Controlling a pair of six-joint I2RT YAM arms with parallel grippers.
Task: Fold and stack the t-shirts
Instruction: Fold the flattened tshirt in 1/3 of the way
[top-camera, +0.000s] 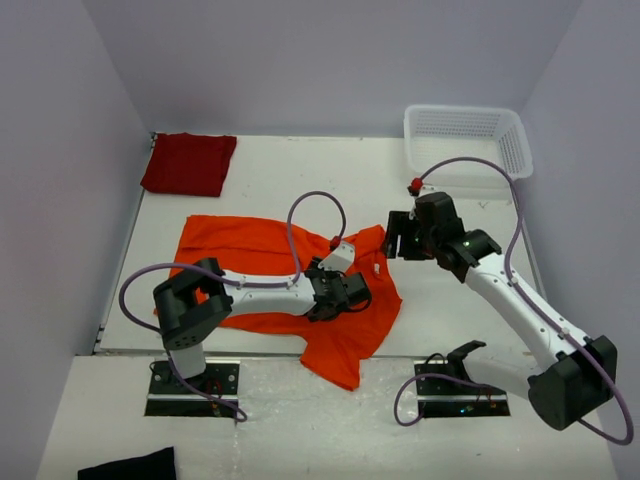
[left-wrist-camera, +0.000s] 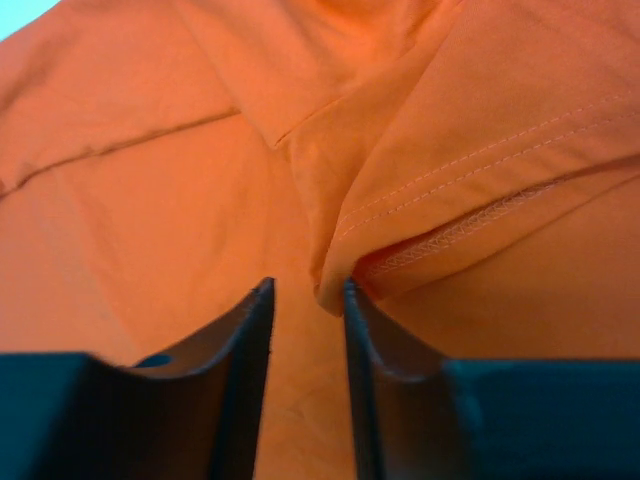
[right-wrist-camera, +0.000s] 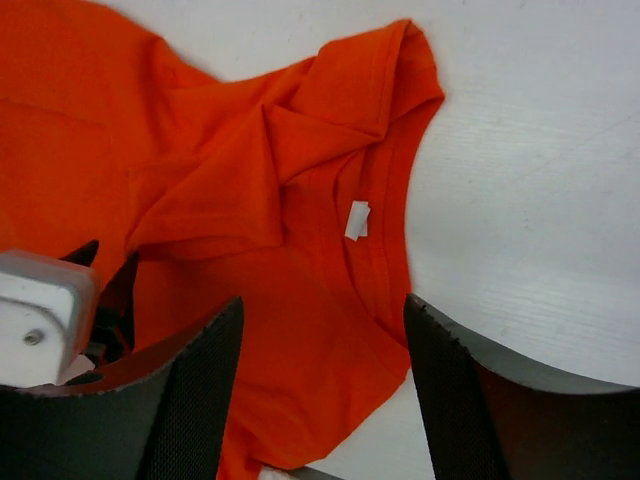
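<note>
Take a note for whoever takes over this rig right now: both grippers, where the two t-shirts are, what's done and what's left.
Left gripper: low over the orange t-shirt, jaws a little apart, nothing clamped; a hem fold lies at one fingertip.
Right gripper: open, empty, above the shirt's collar.
Orange t-shirt: rumpled mid-table, one corner past the near edge.
Red t-shirt: folded, at the far left corner.
Done: red one folded.
Left: fold the orange one, then stack the two.

Open table (top-camera: 432, 308) right of orange t-shirt (top-camera: 250, 250); basket (top-camera: 462, 110) blocks far right corner.
</note>
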